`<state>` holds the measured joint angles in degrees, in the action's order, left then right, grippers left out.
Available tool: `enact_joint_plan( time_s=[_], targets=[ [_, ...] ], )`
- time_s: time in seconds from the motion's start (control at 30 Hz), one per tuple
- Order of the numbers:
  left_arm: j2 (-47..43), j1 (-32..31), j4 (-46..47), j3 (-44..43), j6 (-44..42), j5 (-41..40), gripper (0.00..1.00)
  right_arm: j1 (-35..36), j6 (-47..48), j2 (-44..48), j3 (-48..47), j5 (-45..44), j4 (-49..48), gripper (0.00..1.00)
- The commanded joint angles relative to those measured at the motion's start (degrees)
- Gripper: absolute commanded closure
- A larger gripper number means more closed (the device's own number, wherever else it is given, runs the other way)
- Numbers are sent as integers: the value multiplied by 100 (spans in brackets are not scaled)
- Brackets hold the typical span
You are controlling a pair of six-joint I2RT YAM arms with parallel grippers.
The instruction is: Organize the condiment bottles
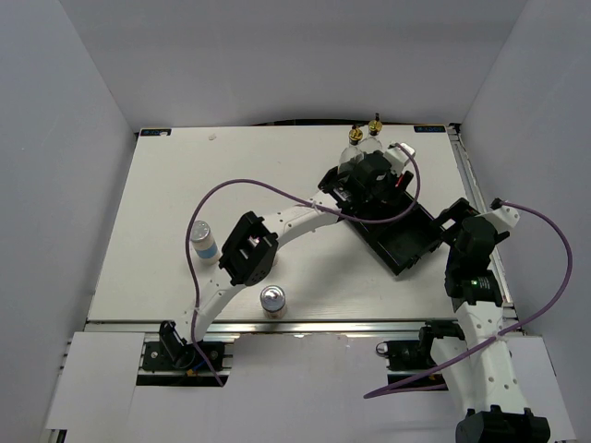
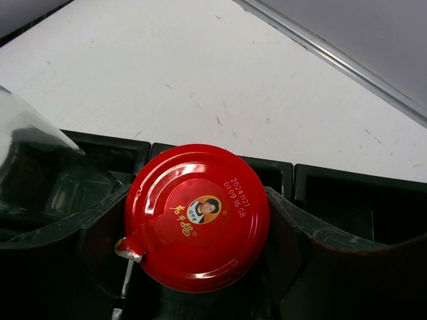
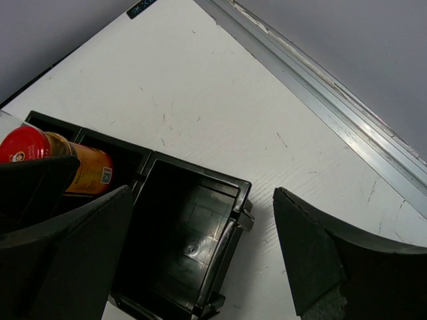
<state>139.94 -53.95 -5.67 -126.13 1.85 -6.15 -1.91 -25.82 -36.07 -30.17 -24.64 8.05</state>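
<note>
The red-lidded jar (image 2: 197, 217) is seen from above in the left wrist view, its round lid filling the gap between the two fingers (image 2: 93, 267) of the left gripper (image 2: 199, 200). One finger is pressed to the lid's edge at 9 o'clock and the other at 3 o'clock, so the jar is clamped by that gripper. In the right wrist view an orange label is shown below the red lid, and the jar's lower part is in view, with no compartment wall in front of it. Whether its base is set on the floor of the compartment cannot be told.

The jar is held over the far end of the black tray (image 1: 406, 242), which is placed toward 2 o'clock on the table (image 1: 175, 175). In the far end of the tray, at 12 o'clock from the jar, a glass bottle with a gold pourer (image 1: 355, 138) and a second glass bottle (image 1: 375, 125) are stood side by side.

The right gripper (image 3: 200, 193) is held at the tray's edge at 4 o'clock from the jar, its jaws spread wide with nothing clasped between them.

Well apart from the tray, a blue-labelled shaker (image 1: 205, 240) is stood at 8 o'clock, and a silver-lidded shaker (image 1: 272, 298) at 7 o'clock near the table's front edge.
</note>
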Motion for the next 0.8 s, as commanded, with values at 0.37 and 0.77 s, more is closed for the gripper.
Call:
enact_joint_plan(
  time_s=[0.37,0.77],
  targets=[
    [-169,87,901,9,228,79,2,-37,95,118,-296,3,144,10],
    [-1011,-71,-425,-36,193,141,2,-37,192,197,-261,267,47,11]
  ],
)
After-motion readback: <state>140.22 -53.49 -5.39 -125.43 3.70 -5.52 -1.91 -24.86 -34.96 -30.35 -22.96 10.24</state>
